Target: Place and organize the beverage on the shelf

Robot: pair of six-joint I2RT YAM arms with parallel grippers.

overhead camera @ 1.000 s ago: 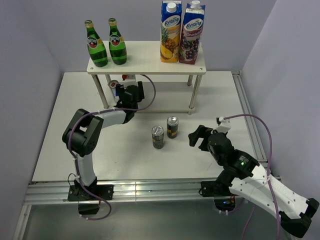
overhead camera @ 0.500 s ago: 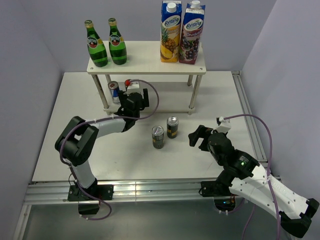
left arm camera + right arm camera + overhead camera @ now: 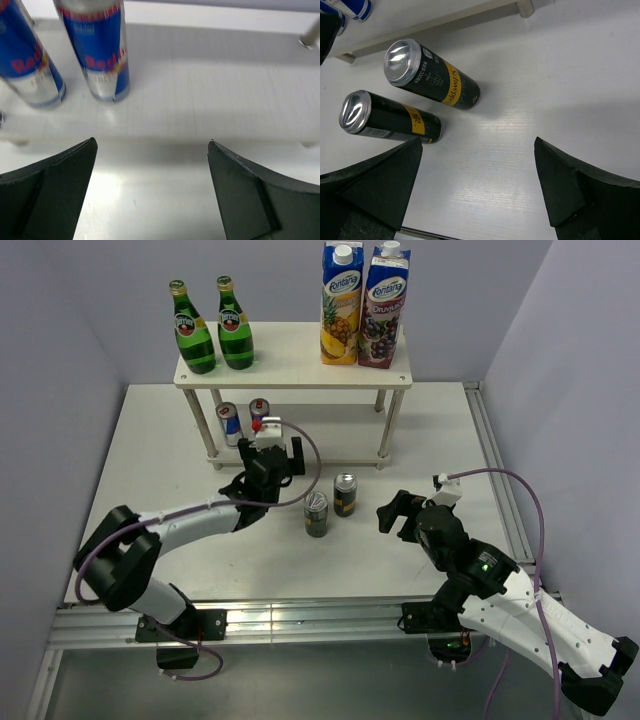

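Note:
The shelf (image 3: 300,358) stands at the back with two green bottles (image 3: 193,330) (image 3: 235,325) on the left of its top board. Two blue-silver cans (image 3: 228,423) (image 3: 260,412) stand upright side by side on the lower board; they also show in the left wrist view (image 3: 31,70) (image 3: 100,55). Two dark slim cans (image 3: 316,513) (image 3: 345,494) stand on the table in front of the shelf, and show in the right wrist view (image 3: 390,117) (image 3: 434,76). My left gripper (image 3: 272,447) (image 3: 152,145) is open and empty, just in front of the lower board. My right gripper (image 3: 396,510) (image 3: 477,142) is open and empty, right of the dark cans.
Two tall juice cartons (image 3: 341,302) (image 3: 384,308) stand on the right of the top board. The lower board (image 3: 210,95) stretches right of the blue-silver cans. White shelf legs (image 3: 390,425) stand at the corners. Grey walls close in the table.
My left gripper has drawn back from under the shelf toward the table's middle, open, leaving the second blue-silver can standing beside the first. The right arm has not moved.

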